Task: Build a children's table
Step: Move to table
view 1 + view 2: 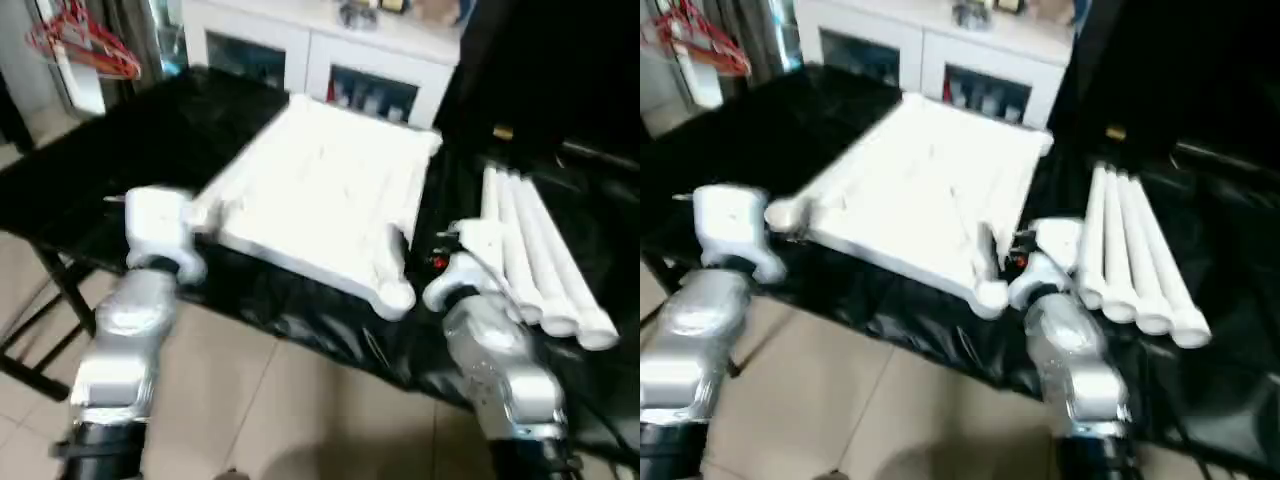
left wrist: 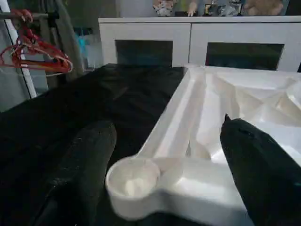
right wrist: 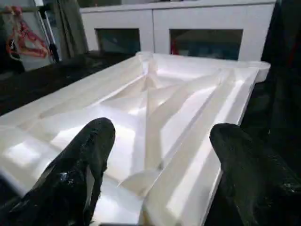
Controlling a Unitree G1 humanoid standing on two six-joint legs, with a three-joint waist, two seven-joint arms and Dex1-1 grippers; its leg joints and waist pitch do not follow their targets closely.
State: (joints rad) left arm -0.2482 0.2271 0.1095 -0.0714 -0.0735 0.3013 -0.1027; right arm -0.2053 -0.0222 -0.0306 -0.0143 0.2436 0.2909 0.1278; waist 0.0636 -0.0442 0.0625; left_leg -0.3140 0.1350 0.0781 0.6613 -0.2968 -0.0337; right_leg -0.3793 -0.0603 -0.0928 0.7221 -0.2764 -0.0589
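Both claws, left (image 2: 164, 160) and right (image 3: 155, 155), gaping wide and empty at the upside-down tabletop (image 1: 320, 190) – could easily shove it into the legs (image 1: 540, 260) if closing crooked.

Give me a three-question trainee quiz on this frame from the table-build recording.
1. True or false: the table top lies with its ribbed underside up.
2. How many legs lie beside it? A two, B four, C six.
3. The left gripper stands open around which part of the top?

Key: 1 true. 2 B. 3 a round corner socket, not yet gripped; the right gripper is open too.
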